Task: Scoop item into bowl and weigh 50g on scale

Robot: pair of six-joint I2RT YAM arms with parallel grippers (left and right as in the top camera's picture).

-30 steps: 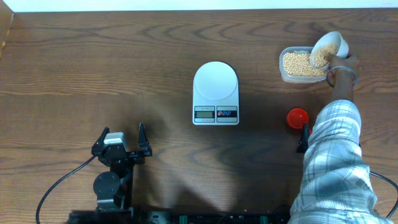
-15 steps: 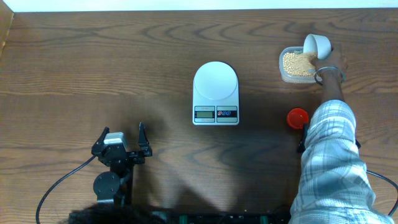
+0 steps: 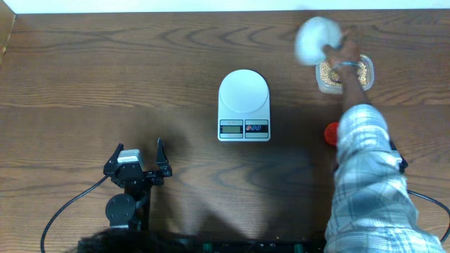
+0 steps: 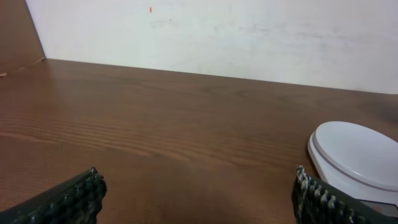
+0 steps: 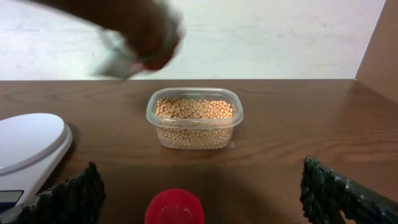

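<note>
Beans (image 5: 194, 111) fill a clear plastic tub (image 5: 151, 113) that stands on the table (image 3: 105, 63) to the right of the scale (image 3: 243, 102) and a little farther back. We see a person's hand (image 3: 337, 55) over the tub's far left corner, at the end of a plaid sleeve (image 3: 365, 183). At its fingertips is a blurred white round shape, the bowl (image 3: 315, 39), up in the air behind and to the right of the scale. We cannot tell whether it holds any beans. A small red round thing (image 5: 174, 210) lies right of the scale, nearer to us than the tub. The left gripper (image 3: 138, 151) sits in front of the scale and to its left, well apart from it, its jaws spread wide with nothing between them. The right gripper (image 5: 200, 168) also stands wide open and empty, facing the tub.
</note>
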